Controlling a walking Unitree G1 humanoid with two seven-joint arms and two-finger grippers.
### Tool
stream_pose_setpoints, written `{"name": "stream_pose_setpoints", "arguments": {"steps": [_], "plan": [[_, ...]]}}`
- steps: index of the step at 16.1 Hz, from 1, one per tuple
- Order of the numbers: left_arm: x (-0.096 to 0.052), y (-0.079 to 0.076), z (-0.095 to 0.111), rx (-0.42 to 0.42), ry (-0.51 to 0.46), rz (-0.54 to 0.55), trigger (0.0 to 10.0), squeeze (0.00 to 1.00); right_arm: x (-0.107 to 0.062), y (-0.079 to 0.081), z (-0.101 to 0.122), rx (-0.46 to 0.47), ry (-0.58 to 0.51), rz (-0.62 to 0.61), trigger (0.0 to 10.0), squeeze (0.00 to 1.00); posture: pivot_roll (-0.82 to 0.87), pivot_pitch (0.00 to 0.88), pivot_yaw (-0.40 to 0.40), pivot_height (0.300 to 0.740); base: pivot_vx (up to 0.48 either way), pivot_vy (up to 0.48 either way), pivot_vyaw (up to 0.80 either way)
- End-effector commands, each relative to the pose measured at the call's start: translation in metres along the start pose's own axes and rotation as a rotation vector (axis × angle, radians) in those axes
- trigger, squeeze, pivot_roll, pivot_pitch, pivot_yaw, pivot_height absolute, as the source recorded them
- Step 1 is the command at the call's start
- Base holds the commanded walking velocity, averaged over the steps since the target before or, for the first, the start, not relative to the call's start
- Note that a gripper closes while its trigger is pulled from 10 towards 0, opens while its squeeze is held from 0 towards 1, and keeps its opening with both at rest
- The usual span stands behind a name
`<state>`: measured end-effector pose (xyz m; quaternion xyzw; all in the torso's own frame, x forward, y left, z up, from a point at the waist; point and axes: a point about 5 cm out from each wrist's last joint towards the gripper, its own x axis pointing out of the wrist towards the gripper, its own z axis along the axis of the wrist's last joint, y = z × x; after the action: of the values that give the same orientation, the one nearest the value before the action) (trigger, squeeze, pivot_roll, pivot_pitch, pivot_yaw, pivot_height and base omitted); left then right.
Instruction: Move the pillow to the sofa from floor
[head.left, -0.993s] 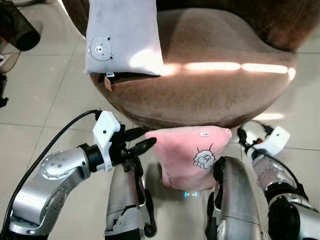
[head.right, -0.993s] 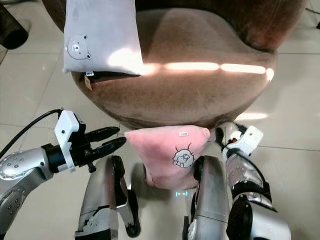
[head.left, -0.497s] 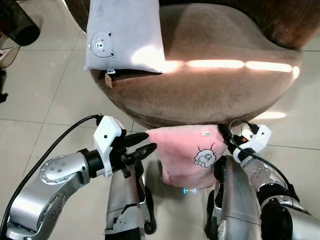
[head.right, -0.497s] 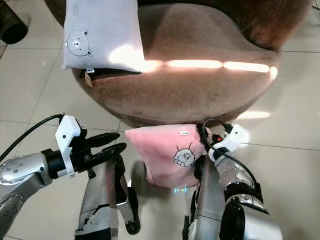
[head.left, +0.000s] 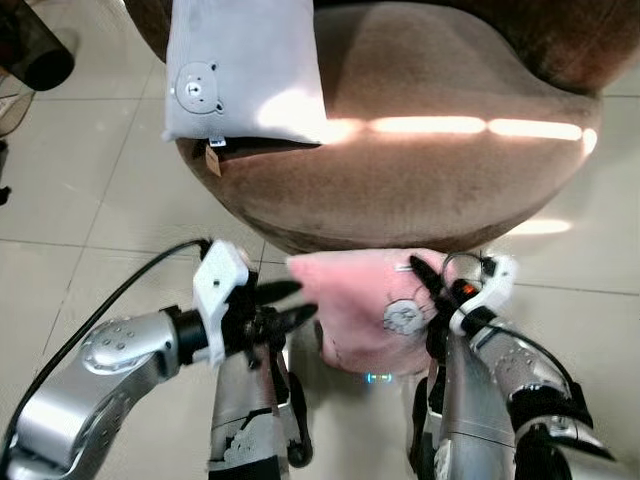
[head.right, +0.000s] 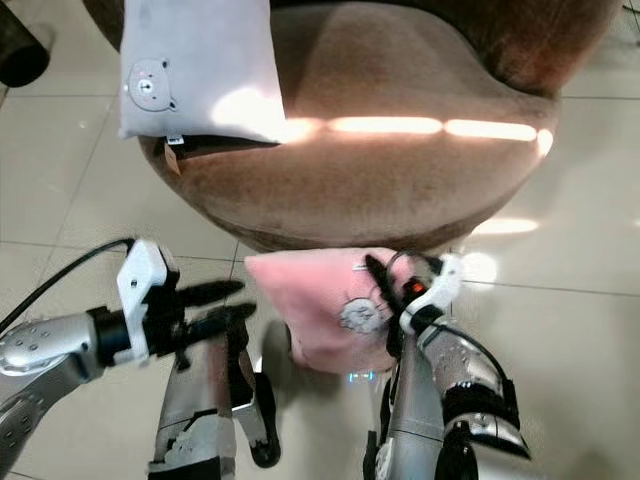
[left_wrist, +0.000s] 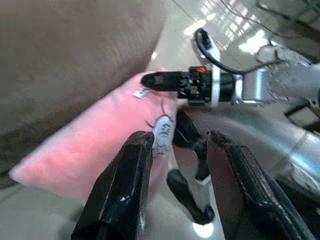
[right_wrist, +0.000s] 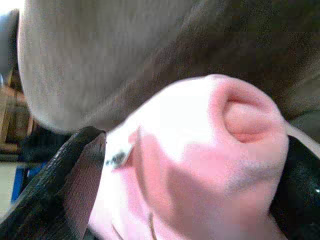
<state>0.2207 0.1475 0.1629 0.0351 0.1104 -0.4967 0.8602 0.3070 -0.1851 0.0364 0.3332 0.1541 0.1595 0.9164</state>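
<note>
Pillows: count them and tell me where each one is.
2. The grey pillow lies on the brown sofa. The pink pillow is on the floor against the sofa's front, between the left gripper and right gripper.

grey bear-print cushion (head.left: 243, 70): on seat, left | tiled floor (head.left: 90, 190): pale, glossy

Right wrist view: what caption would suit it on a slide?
Right gripper with its black fingers either side of the pink pillow's corner, the brown sofa just behind it.
</note>
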Motion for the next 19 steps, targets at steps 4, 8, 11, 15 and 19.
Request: {"name": "stream_pose_setpoints", "arguments": {"steps": [4,8,11,15,19], "plan": [[-0.0001,-0.0046,-0.0044,-0.01,0.025,-0.033,10.0,0.0,-0.0038,0.0023,-0.0177,0.037,0.066,0.015,4.4,0.0,0.21,0.361,0.162,0.534,0.0,0.0,0.0],[-0.0004,-0.0043,-0.0057,-0.005,0.031,-0.034,10.0,0.0,-0.0062,-0.0004,-0.0204,0.008,0.087,-0.007,0.0,0.0,0.21,0.353,0.163,0.534,0.0,0.0,0.0],[-0.0005,-0.0043,-0.0064,-0.004,0.032,-0.032,10.0,0.0,-0.0072,-0.0016,-0.0207,0.007,0.083,-0.018,0.0,0.0,0.21,0.351,0.163,0.534,0.0,0.0,0.0],[-0.0002,-0.0038,-0.0072,-0.003,0.033,-0.029,10.0,0.0,-0.0066,-0.0004,-0.0212,0.002,0.079,-0.016,0.0,0.0,0.21,0.353,0.163,0.534,0.0,0.0,0.0],[-0.0005,-0.0037,-0.0078,-0.004,0.035,-0.029,10.0,0.0,-0.0057,0.0006,-0.0217,0.003,0.077,-0.007,0.0,0.0,0.21,0.352,0.162,0.534,0.0,0.0,0.0]]}}
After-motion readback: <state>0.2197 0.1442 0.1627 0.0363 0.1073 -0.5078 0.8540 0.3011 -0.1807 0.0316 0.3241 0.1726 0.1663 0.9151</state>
